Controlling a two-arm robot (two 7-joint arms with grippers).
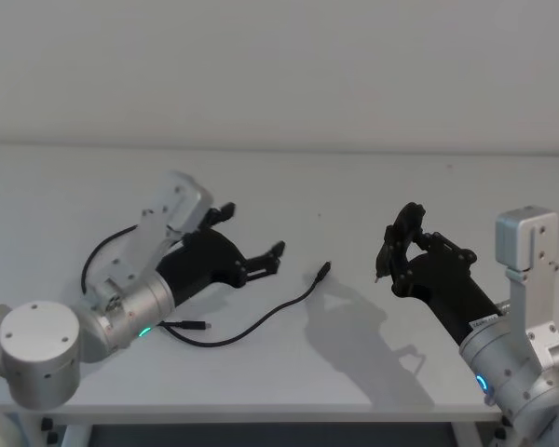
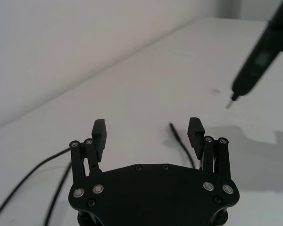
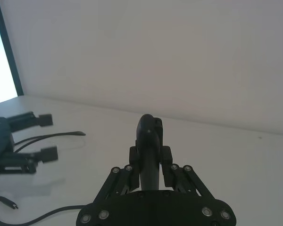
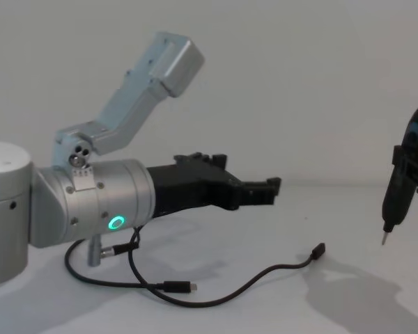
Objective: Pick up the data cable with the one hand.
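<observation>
Toward the worktop's left side, my left gripper [image 1: 252,231] hovers wide open and empty, with the data cable [image 1: 289,303] lying slack just below it, nearer the front edge. Closing too high would likely miss the thin cord or flick it away. My right gripper [image 1: 408,244] sits parked near the right edge, clamped on a black pointed tool [image 1: 388,253].

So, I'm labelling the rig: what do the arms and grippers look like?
The left gripper and right gripper are black and angular, with two linked jaws and silver screws. Each sits on a thick silver cylinder with a grey boxy bracket. The left ring glows green, the right ring blue. A thin black wire loops from the left wrist.
</observation>
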